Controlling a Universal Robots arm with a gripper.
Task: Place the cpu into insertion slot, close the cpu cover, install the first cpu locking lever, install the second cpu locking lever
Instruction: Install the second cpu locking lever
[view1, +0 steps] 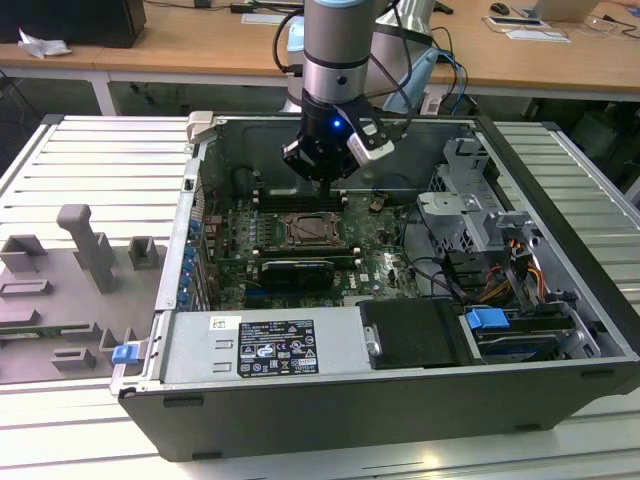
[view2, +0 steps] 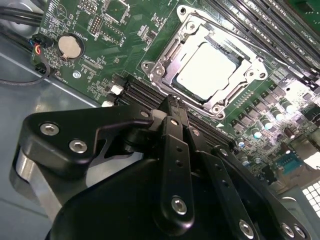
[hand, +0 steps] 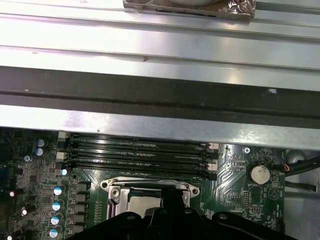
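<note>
Exterior view first: we see the gripper hanging inside the open computer case, just above the motherboard and near the case's far wall. Room around it is bounded by that wall, the drive cage toward the exterior view's right and the power supply along the near edge.

Second wrist view gives us the pincer's state: its black fingers are pressed together with nothing between them. They hover beside the insertion slot, over the long memory slots, not touching the socket.

We count one cpu, lying flat inside the insertion slot, its pale top showing through the window of the cpu cover, which lies down over it. In the first wrist view we count four memory slots in a row between the socket and the case wall, and one round coin battery on the board.
</note>
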